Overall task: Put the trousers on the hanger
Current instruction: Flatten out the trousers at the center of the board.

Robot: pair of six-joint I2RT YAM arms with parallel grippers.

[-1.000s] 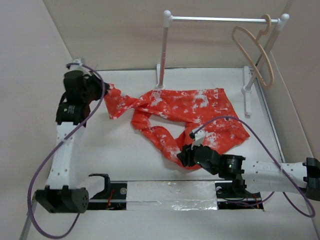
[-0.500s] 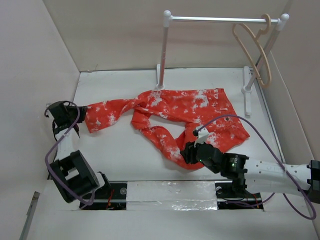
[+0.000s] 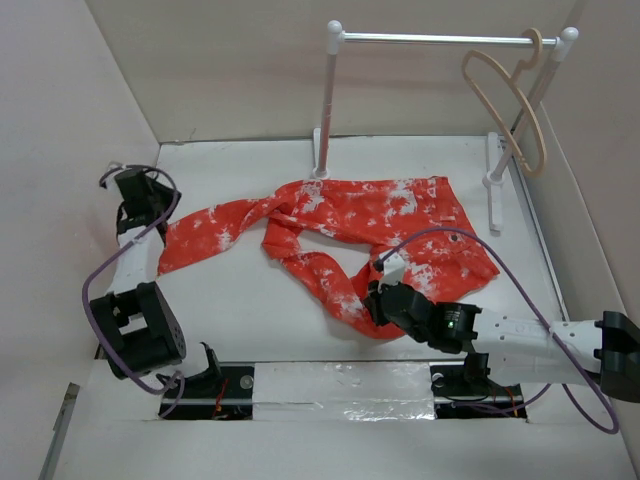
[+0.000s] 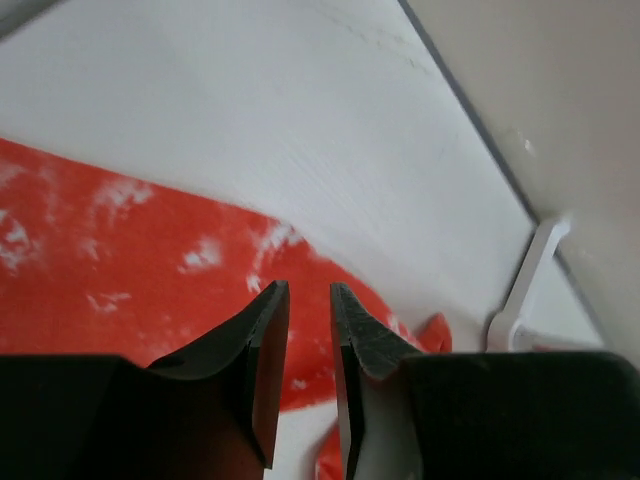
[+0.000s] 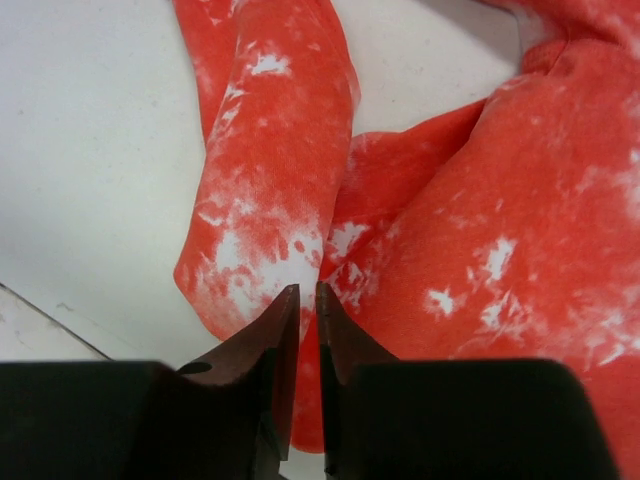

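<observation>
The orange-red trousers (image 3: 380, 215) lie spread on the white table, one leg stretched left, the other folded toward the front. At the end of the left leg my left gripper (image 3: 150, 208) stands open above the cloth (image 4: 100, 270), and nothing sits between its fingers (image 4: 310, 287). My right gripper (image 3: 375, 300) is above the front fold of the trousers (image 5: 520, 220). Its jaws (image 5: 308, 288) have narrowed to a thin slit with nothing in it. The beige hanger (image 3: 505, 95) hangs from the rack's rail at the back right.
A white rack (image 3: 440, 38) with a metal rail stands at the back, its posts on the table behind the trousers; one foot (image 4: 525, 290) shows in the left wrist view. Walls enclose the left, back and right. A silver taped strip (image 3: 340, 385) runs along the near edge.
My left gripper pulled the trouser leg out to the left, let go of it and opened. The right gripper's jaws closed above the front fold.
</observation>
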